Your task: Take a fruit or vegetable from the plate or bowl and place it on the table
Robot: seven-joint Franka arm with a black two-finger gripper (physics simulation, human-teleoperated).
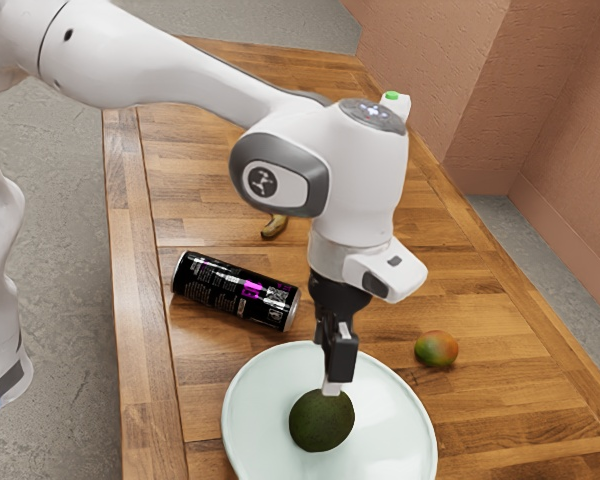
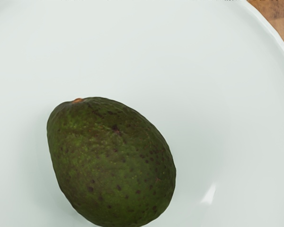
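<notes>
The end effector (image 1: 332, 386) hung close over the avocado (image 1: 322, 420), which lay on the plate (image 1: 250, 400) at the worktop's (image 1: 480, 420) near end. Whether it was released or clenched I couldn't tell. Picking seemed in hand; next came straddling the fruit, then a firm grip.

Table (image 1: 515, 390): wood, strips of visible grain, low sheen. Plate (image 1: 260, 395): smooth, glossy, ceramic-looking; a sharp white glint on its surface in the wrist view. Avocado (image 2: 111, 165): skin pebbled, finely pitted, faint sheen. Can (image 1: 235, 290): metal-looking, smooth, glossy printed side. Mango (image 1: 436, 349): smooth skin, soft shine. Arm (image 1: 185, 72): smooth, plastic-looking shell, satin. Gripper (image 1: 331, 388): dark body, mostly matt. Floor (image 1: 65, 230): matt, mottled, concrete-like.
</notes>
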